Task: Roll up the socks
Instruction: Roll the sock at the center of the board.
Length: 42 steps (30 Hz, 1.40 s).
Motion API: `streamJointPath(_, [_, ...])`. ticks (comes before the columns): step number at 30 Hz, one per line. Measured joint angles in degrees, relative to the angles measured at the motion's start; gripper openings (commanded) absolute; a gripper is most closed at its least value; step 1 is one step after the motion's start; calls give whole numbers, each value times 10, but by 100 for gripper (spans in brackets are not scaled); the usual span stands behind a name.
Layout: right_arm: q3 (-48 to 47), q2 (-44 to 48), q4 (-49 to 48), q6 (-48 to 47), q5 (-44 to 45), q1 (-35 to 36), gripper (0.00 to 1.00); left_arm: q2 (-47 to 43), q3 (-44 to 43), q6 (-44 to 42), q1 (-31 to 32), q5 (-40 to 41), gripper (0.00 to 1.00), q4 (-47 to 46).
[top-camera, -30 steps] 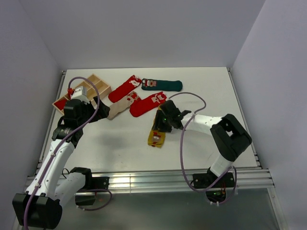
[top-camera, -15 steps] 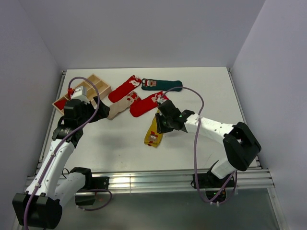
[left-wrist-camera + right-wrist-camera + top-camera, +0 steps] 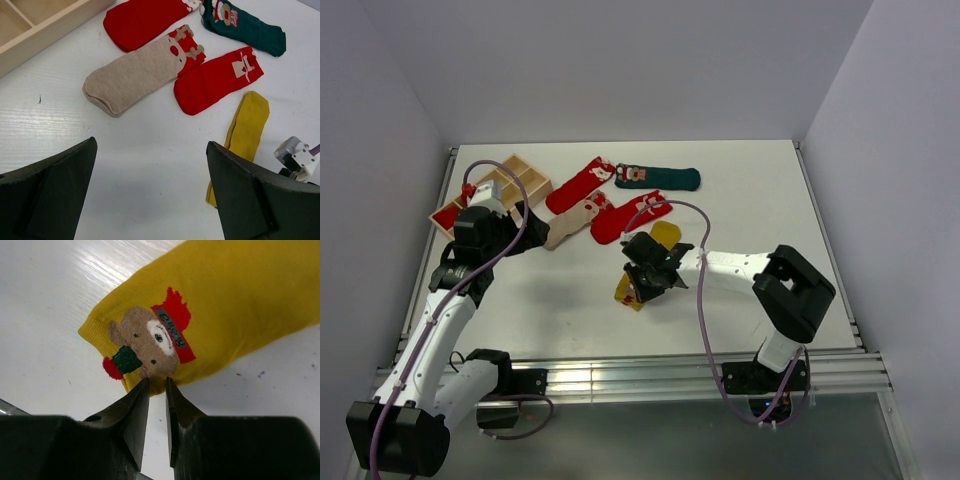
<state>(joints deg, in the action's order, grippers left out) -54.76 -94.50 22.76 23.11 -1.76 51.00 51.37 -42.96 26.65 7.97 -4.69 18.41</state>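
Note:
The mustard yellow sock [image 3: 240, 295] lies mid-table, its bear patch [image 3: 147, 342] just ahead of my right gripper [image 3: 157, 381]. The jaws stand nearly together and pinch the sock's near edge at their tips. From above, the right gripper [image 3: 646, 278] covers the sock's middle, and yellow [image 3: 665, 235] shows on both sides of it. Further back lie a red sock [image 3: 578, 185], a dark green sock [image 3: 660, 178], a beige sock [image 3: 570, 222] and a second red sock [image 3: 625, 218]. My left gripper [image 3: 151, 145] hovers open above bare table, left of the yellow sock [image 3: 247, 125].
A wooden compartment box [image 3: 495, 190] sits at the table's back left corner, right behind the left arm. The right arm's cable [image 3: 705, 300] loops over the table. Walls close in the table on the left, back and right.
My right gripper has moved toward the near edge along the yellow sock, and its jaws have narrowed onto the sock's edge. The sock has shifted a little left. The left arm has stayed still.

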Motion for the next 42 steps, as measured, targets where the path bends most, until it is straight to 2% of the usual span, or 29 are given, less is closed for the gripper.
streamJointPath(9, [-50, -59, -9, 2, 15, 34, 27, 0, 0, 0, 0, 0, 96, 0])
streamJointPath(14, [-56, -62, -8, 2, 21, 34, 28, 2, 0, 2, 0, 0, 97, 0])
streamJointPath(27, [-50, 11, -43, -64, 29, 64, 45, 14, 0, 9, 0, 0, 97, 0])
streamJointPath(35, [-40, -10, -55, -131, 103, 133, 47, 17, 0, 11, 0, 2, 96, 2])
streamJointPath(42, [-45, -53, -55, -166, 158, 166, 47, 17, 0, 11, 0, 7, 96, 3])
